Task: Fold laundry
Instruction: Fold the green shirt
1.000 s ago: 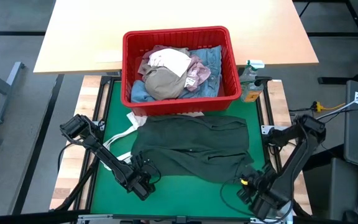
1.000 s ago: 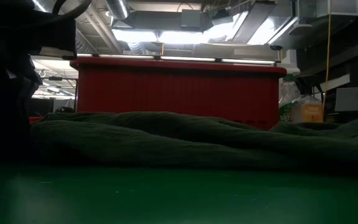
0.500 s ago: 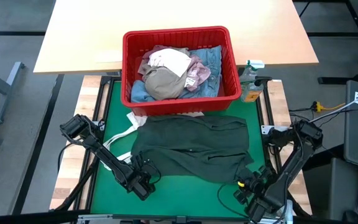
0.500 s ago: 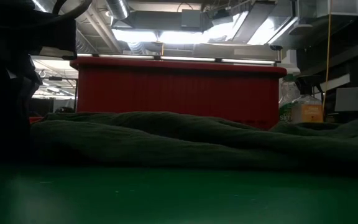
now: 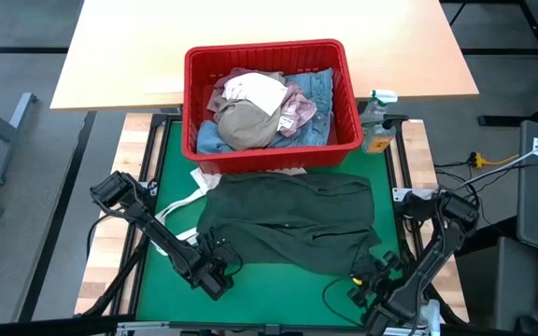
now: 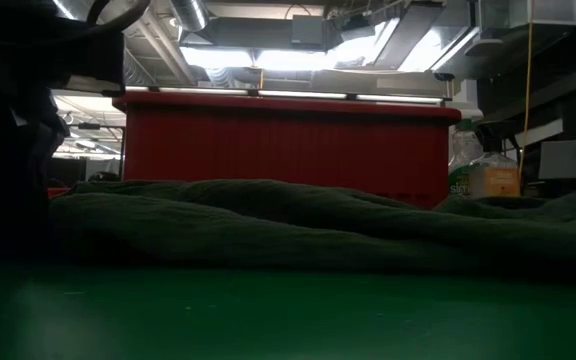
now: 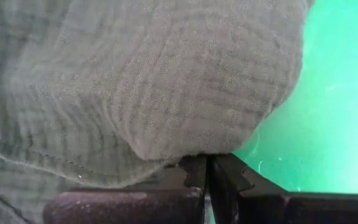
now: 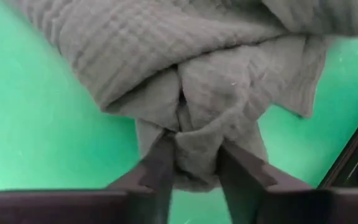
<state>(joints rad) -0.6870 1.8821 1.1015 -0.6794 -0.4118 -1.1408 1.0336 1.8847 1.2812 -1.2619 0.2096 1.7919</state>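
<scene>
A dark green top (image 5: 288, 227) lies spread on the green mat (image 5: 278, 289), in front of a red basket (image 5: 271, 93). The low view shows the top (image 6: 298, 220) as a low crumpled ridge. My left gripper (image 5: 215, 271) is at the top's near left corner, shut on it (image 7: 207, 169). My right gripper (image 5: 367, 275) is at the near right corner, where its fingers close on a bunch of the cloth (image 8: 194, 165). In the basket lie a beige garment (image 5: 246, 121), a mottled pink one (image 5: 299, 107), light blue denim (image 5: 320, 89) and a white piece (image 5: 255, 89). My left gripper pinches the rounded edge of the top's near left corner (image 7: 188, 154) between its two fingertips. It comes steeply from above; the cloth rests on the mat. My right gripper has a gathered, several-layered bunch at the near right corner (image 8: 194, 146) between its two fingers (image 8: 160, 163). It points steeply down, and the bunch sits on the mat.
White straps (image 5: 187, 201) lie on the mat by the top's far left corner. A spray bottle (image 5: 376, 126) stands right of the basket. A pale wooden table (image 5: 260, 28) lies beyond. My left arm (image 6: 8, 130) shows as a dark mass in the low view.
My right gripper has sunk toward the mat and shifted a little toward the table's left, onto the top's near right corner. The top itself lies as before.
</scene>
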